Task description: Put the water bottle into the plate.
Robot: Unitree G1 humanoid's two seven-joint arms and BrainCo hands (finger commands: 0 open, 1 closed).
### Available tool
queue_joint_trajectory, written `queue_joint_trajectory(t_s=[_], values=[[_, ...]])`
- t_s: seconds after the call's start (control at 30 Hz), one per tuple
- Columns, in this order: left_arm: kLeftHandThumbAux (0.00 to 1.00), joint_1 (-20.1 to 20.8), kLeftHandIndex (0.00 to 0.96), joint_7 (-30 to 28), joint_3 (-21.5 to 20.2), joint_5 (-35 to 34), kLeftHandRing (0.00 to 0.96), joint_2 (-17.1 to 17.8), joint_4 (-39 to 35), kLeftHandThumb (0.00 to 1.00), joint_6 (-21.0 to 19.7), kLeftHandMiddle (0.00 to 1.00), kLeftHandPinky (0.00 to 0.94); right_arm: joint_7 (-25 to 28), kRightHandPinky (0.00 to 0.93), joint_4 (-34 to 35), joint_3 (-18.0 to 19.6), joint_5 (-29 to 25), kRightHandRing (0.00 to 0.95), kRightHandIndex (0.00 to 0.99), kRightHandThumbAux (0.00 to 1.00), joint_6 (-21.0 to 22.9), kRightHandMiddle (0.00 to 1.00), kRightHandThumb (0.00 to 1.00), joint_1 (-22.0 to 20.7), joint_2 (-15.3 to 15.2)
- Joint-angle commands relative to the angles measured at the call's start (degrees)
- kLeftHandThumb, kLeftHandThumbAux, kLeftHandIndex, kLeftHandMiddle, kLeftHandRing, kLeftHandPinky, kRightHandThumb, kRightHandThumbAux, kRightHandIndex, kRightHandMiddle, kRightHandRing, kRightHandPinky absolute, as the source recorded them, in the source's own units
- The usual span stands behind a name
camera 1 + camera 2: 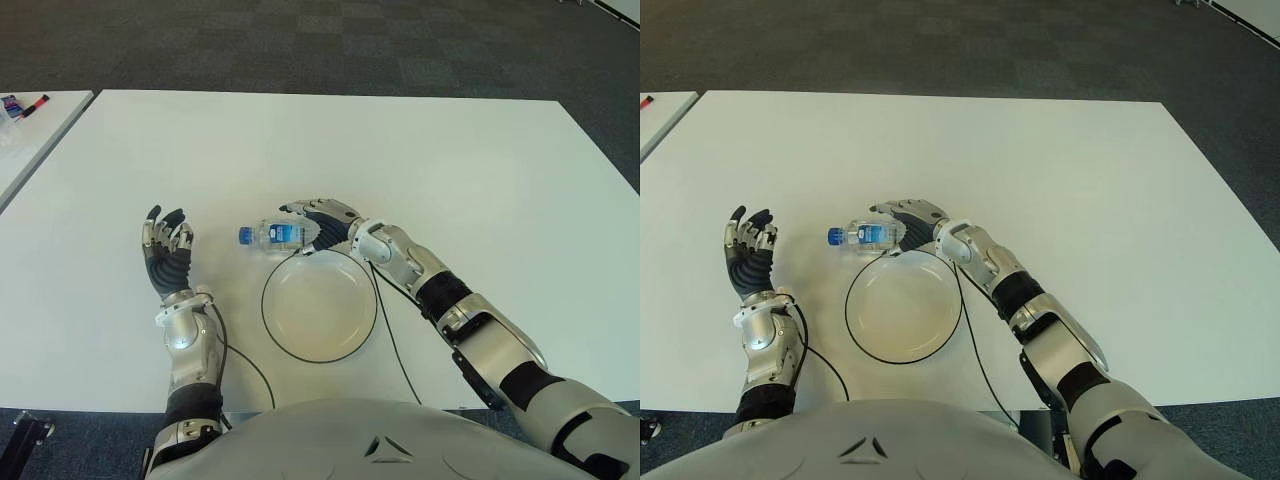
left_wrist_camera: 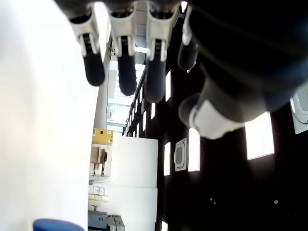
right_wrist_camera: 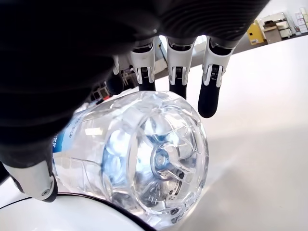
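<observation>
A clear water bottle [image 1: 281, 236] with a blue cap and blue label lies on its side on the white table [image 1: 450, 170], its base at the far rim of the white plate [image 1: 318, 312]. The cap points toward my left. My right hand [image 1: 305, 222] arches over the bottle's base end. In the right wrist view its fingers [image 3: 210, 91] reach out straight past the bottle [image 3: 144, 159], spread and not closed on it, with the thumb beside the label. My left hand [image 1: 168, 250] shows left of the bottle, palm facing inward, fingers [image 2: 120, 62] relaxed and holding nothing.
The plate has a thin black rim [image 1: 266, 300] and nothing in it. A black cable [image 1: 395, 340] runs from my right wrist toward the table's near edge. A second table [image 1: 30, 130] with small items stands at the far left. Dark carpet lies beyond.
</observation>
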State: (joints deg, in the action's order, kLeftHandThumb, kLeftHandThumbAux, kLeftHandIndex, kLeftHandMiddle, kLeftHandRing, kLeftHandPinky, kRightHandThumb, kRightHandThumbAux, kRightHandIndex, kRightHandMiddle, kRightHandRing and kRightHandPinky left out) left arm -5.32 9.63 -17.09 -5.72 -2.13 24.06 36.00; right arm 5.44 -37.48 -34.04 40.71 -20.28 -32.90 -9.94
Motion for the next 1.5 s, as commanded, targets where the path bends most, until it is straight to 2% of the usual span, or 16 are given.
queue_joint_trajectory(t_s=[0.03, 0.37, 0.73, 1.17, 1.5], values=[[0.697, 1.14, 0.166, -0.82, 0.39, -0.21, 0.283, 0.01, 2.48, 0.565, 0.95, 0.31, 0.294, -0.63, 0.241, -0.68, -0.54, 0.36, 0.188, 0.062, 0.578, -0.35, 0.162, 0.3, -1.05, 0.61], [0.697, 1.15, 0.164, -0.06, 0.99, 0.5, 0.3, -0.6, 2.71, 0.577, 1.57, 0.308, 0.341, -1.01, 0.207, -0.71, -0.81, 0.11, 0.157, 0.058, 0.579, 0.24, 0.135, 0.307, -1.34, 1.19], [0.688, 1.04, 0.159, 0.28, 1.24, 0.97, 0.309, -0.76, 2.21, 0.594, 1.22, 0.304, 0.351, -0.32, 0.196, -0.19, -0.64, -0.24, 0.135, 0.041, 0.585, 1.14, 0.113, 0.316, -1.45, 1.79], [0.691, 0.55, 0.161, 0.6, 1.45, 1.53, 0.308, -1.34, 0.85, 0.573, 0.78, 0.297, 0.346, 0.26, 0.224, 0.74, -0.52, -0.63, 0.152, 0.044, 0.583, 1.04, 0.125, 0.308, -1.08, 1.71], [0.694, 1.17, 0.156, 0.82, 1.46, 1.64, 0.305, -1.26, 1.41, 0.605, 0.96, 0.298, 0.337, 0.07, 0.24, 1.2, -0.48, -0.79, 0.174, 0.056, 0.582, 0.74, 0.145, 0.307, -0.73, 1.6]])
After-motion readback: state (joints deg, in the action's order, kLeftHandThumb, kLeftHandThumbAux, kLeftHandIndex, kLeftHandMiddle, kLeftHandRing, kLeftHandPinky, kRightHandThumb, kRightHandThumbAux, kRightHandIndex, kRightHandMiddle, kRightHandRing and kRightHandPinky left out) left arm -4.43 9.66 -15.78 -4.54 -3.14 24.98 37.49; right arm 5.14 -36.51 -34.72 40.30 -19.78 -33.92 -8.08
